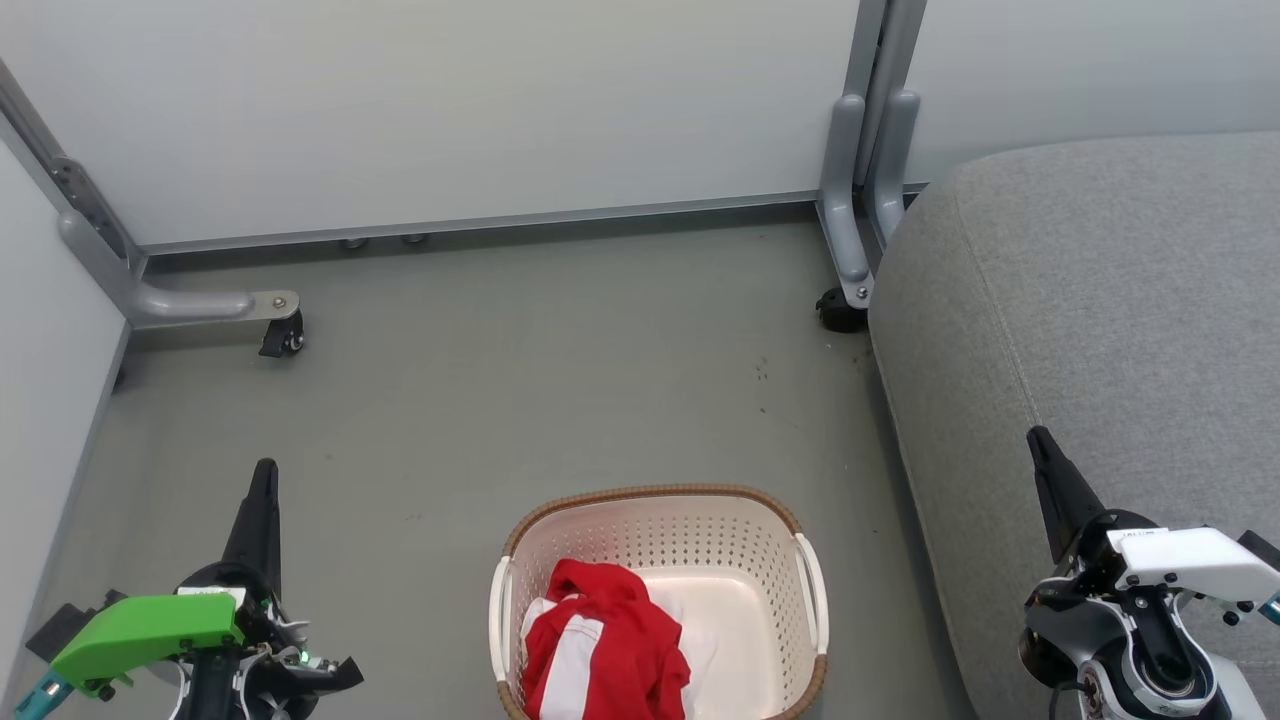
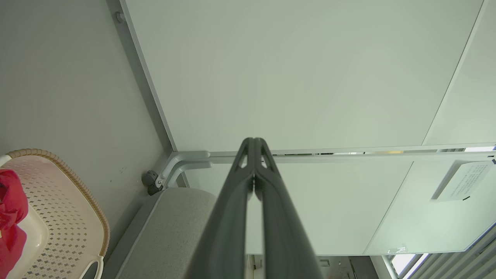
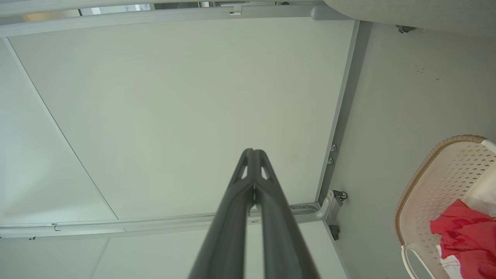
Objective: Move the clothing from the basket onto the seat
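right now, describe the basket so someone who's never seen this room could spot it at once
Find the big grey sofa cushion on the right; the bare grey floor lies to its left. On that floor, just left of the cushion, stands the basket. It is a cream-white tub full of holes, with a brown woven rim and red clothing heaped inside.

No wording can be read. A white notice [image 2: 461, 180] with lines of fine print is fixed to a pale panel [image 2: 426, 201], well apart from the basket [image 1: 650, 492] on the far side of the left wrist view; its print is too small to make out. Right of the basket, a white cover [image 1: 1200, 565] carries a small label [image 1: 1140, 534], its characters blurred. Left of the basket, a green cover [image 1: 140, 630] bears a white tag [image 1: 212, 593], equally illegible.
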